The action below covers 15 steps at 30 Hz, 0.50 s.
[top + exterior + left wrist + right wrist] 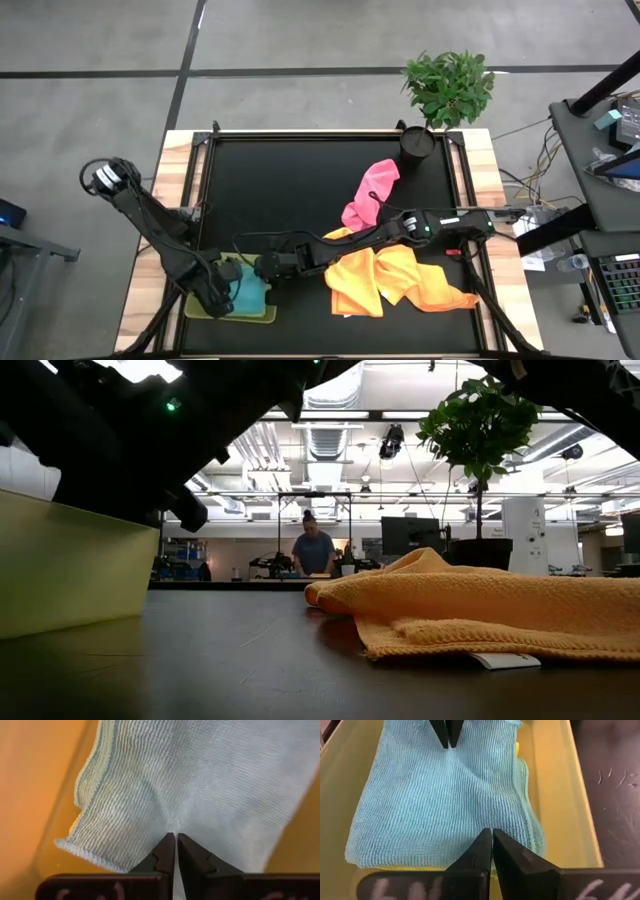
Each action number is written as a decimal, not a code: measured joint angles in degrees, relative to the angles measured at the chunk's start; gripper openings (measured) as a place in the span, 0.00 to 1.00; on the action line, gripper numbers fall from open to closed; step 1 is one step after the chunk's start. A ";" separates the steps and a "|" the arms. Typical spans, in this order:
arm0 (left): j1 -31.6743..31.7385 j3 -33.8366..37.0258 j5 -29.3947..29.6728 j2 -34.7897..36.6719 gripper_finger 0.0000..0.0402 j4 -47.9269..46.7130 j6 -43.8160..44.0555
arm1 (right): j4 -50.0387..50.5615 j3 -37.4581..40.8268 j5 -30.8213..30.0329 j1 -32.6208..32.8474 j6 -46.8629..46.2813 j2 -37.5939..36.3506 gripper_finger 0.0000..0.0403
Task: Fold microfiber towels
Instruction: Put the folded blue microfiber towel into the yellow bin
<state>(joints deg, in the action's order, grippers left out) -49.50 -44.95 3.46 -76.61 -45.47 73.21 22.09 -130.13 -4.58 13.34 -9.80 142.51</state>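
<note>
I see both claws over the lime-green tray point(262, 316) at the near left corner of the dark surface point(300, 180). The left claw point(176, 836) and the right claw point(492, 831) are each pinched shut on the light blue towel point(440, 800) lying in that tray. Orange towels point(385, 280) and a pink towel point(368, 192) lie to the right.
</note>
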 joint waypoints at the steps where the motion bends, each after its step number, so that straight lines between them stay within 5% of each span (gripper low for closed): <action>1: 0.00 0.00 0.30 0.93 0.02 -0.04 0.00 | 0.31 -0.22 0.00 0.00 0.12 -0.09 0.03; 10: 0.02 0.42 12.00 4.23 0.02 -0.93 -0.15 | -3.26 -3.82 0.41 1.23 3.17 -0.43 0.03; 15: 0.01 1.76 11.50 1.94 0.02 -2.14 -0.04 | -4.91 -3.74 0.50 1.29 2.89 1.31 0.03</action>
<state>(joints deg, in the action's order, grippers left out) -49.49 -43.19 14.97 -74.67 -47.61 73.17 17.18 -133.86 -4.08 14.63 -6.91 143.82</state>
